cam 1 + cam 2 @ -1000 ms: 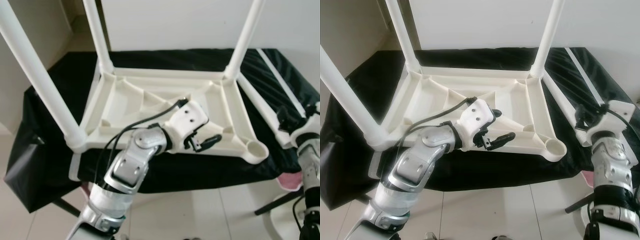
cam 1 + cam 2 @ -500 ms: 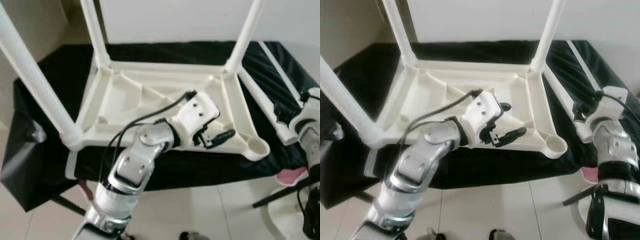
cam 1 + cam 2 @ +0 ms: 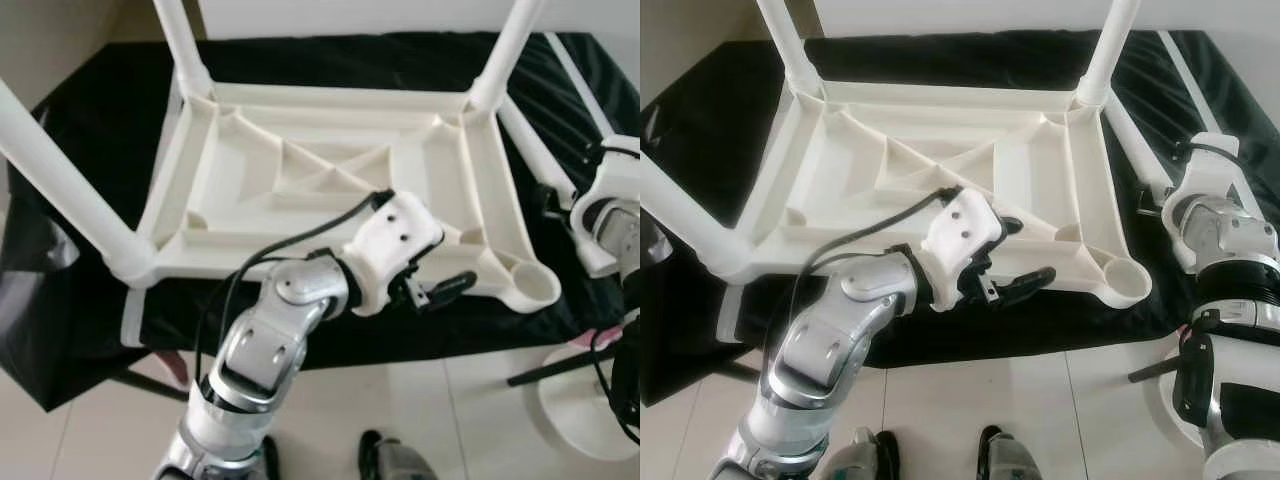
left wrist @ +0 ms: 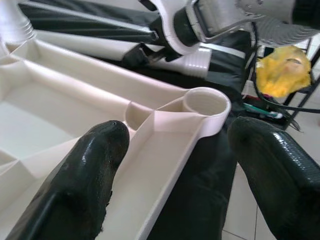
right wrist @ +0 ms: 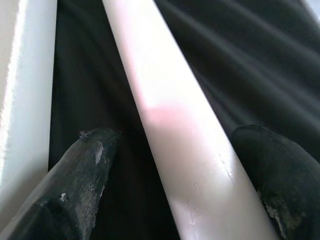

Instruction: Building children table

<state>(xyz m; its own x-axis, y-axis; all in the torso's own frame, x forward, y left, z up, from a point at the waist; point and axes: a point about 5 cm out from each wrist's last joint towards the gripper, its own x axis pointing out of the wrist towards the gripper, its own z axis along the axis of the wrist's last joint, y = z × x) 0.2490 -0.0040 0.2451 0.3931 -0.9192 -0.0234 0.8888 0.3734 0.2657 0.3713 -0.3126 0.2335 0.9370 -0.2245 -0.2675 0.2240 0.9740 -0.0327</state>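
The white plastic children's table (image 3: 300, 170) lies upside down on a black-draped surface, with three legs standing up. Its near-right corner socket (image 3: 535, 283) holds no leg. My left gripper (image 3: 1017, 258) is open just above the near rail, left of that socket. In the left wrist view the left gripper (image 4: 177, 132) straddles the rail with the socket (image 4: 205, 102) ahead. A loose white leg (image 3: 530, 145) lies on the cloth along the table's right side. My right gripper (image 5: 175, 142) is open with its fingers on either side of that leg (image 5: 150, 75).
The black cloth (image 3: 90, 120) hangs over the support's edges. A white round stand base (image 3: 585, 400) and something pink (image 3: 600, 340) sit on the tiled floor at the right. My feet (image 3: 990, 450) are close to the front edge. In the left wrist view a yellow object (image 4: 285, 65) is beyond the socket.
The head view has tilted down and closer. My right gripper has moved inward and farther along the loose leg. The left gripper stays near the empty socket.
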